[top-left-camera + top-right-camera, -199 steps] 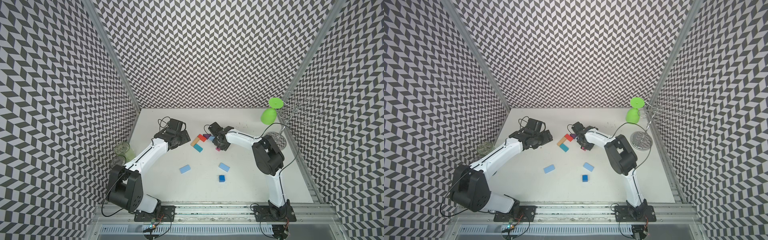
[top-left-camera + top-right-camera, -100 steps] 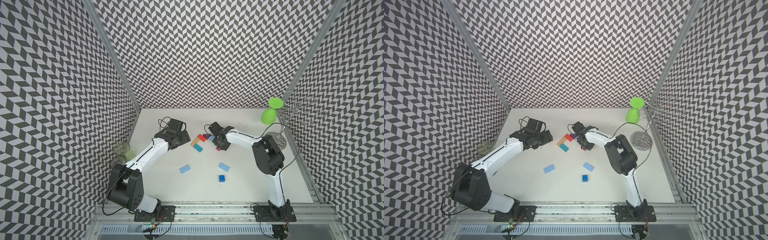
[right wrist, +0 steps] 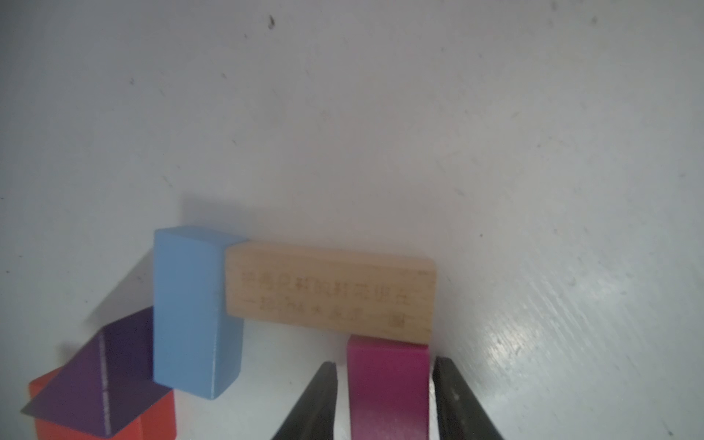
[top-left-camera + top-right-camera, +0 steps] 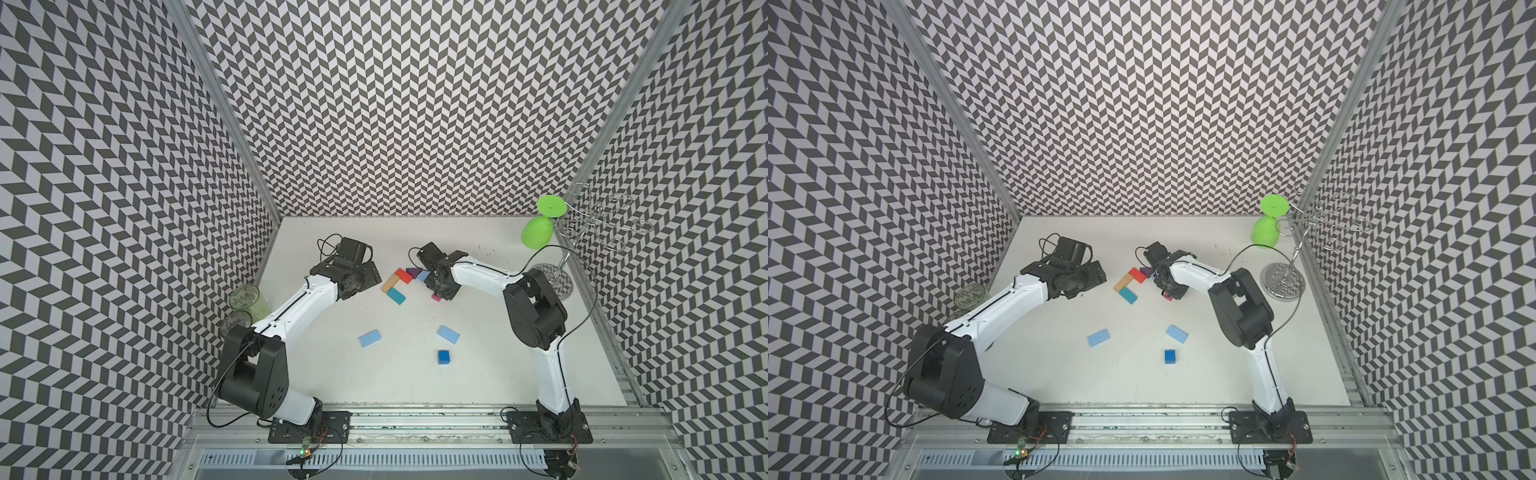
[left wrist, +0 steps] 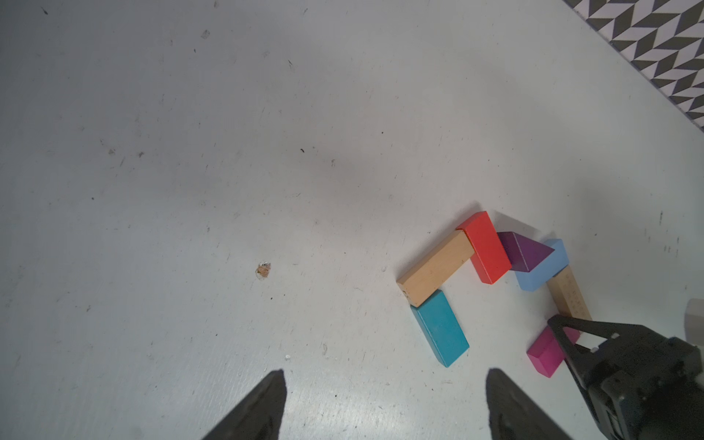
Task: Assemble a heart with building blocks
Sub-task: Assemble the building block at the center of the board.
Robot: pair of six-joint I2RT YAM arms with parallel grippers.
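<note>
Part-built heart (image 4: 403, 275), back-centre of worktop (image 4: 395, 395), open side toward the arm bases.
Its magenta block (image 3: 386, 388) butts the tan block (image 3: 329, 293) endwise. The right hand (image 3: 384, 367) straddles it, slightly parted, not touching. The left hand (image 5: 384, 375) is spread and empty. Two light-blue blocks (image 4: 370, 338) and a blue cube (image 4: 444, 357) lie loose nearer the bases.

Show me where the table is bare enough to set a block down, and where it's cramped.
Bare: the broad front strip between the blue cube and the rail; the back strip along the rear wall. Crowded: the half-built heart, where the right gripper straddles the magenta block, and the green goblet corner.
</note>
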